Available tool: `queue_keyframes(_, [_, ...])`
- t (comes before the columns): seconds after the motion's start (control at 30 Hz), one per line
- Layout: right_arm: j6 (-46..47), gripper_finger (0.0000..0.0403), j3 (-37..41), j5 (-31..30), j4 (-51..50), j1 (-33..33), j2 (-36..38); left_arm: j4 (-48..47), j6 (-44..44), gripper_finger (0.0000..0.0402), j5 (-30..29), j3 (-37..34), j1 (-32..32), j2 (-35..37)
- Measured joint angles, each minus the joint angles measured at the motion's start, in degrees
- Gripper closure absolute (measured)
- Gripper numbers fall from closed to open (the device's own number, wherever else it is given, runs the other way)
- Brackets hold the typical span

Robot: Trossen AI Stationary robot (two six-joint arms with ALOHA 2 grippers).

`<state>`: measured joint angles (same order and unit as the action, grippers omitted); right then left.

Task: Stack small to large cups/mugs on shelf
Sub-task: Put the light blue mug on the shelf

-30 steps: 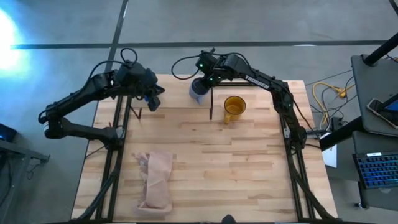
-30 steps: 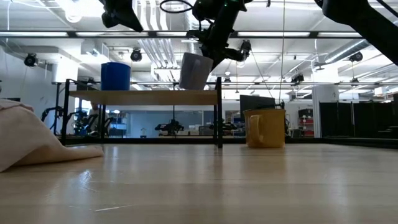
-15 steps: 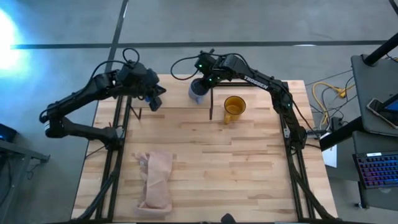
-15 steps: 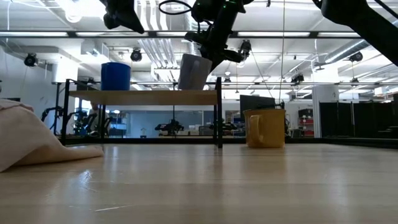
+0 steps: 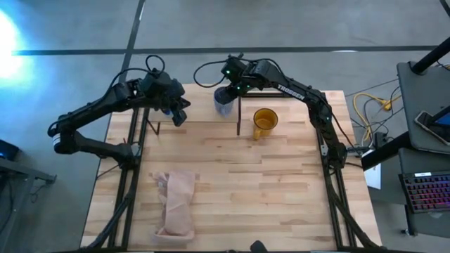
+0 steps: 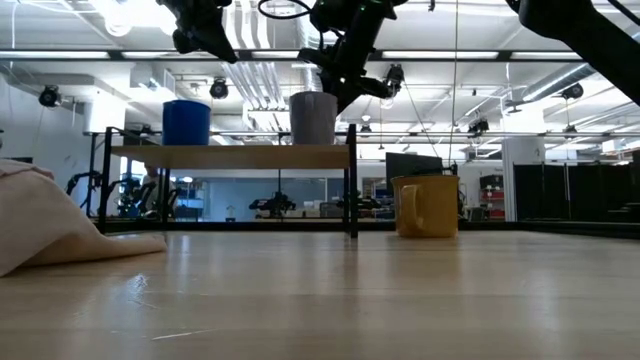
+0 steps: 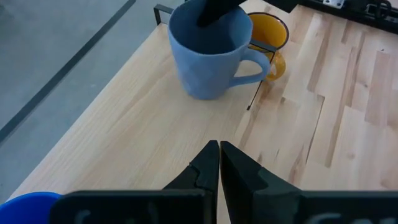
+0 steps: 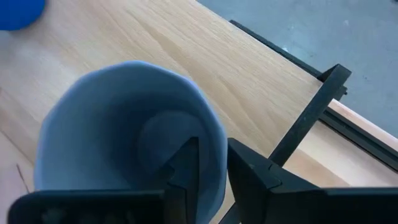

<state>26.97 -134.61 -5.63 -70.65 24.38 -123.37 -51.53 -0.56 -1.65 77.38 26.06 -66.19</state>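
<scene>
The grey-blue mug (image 6: 313, 118) stands upright with its bottom on the shelf board (image 6: 230, 156), near the board's right end (image 5: 223, 104). My right gripper (image 8: 214, 168) is slightly open and opening at the mug's rim from above. The small bright blue mug (image 6: 186, 122) stands on the shelf's left part. My left gripper (image 7: 219, 163) is shut and empty, above the shelf near the blue mug (image 7: 25, 208). The amber-yellow mug (image 5: 265, 121) stands on the tabletop to the right of the shelf. My right gripper has loosened its hold on the grey-blue mug's rim wall (image 8: 210, 134), one finger inside the mug and one outside. The fingers come from above, pointing down. The mug is upright, with its bottom on the shelf board.
A beige cloth (image 5: 177, 204) lies crumpled on the tabletop's near left part. The shelf's black legs (image 6: 352, 185) stand between the shelf and the yellow mug (image 6: 428, 205). Bare tabletop stretches across the near and right parts.
My right gripper has turned the grey-blue mug from tilted to upright and lowered it onto the shelf board. My left gripper has shifted a little toward the table's right edge, still shut.
</scene>
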Motion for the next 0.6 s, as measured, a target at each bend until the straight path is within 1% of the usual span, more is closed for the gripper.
queue_keyframes(0.23, [-0.04,0.0313,0.00,0.02,1.80,-0.04,0.02,0.02,-0.13,0.0402,0.00,0.00,0.00,0.64])
queue_keyframes(0.6, [-0.25,0.0311,0.00,-0.25,3.51,0.02,2.84,0.14,-0.13,0.0402,-0.02,0.00,0.00,0.85])
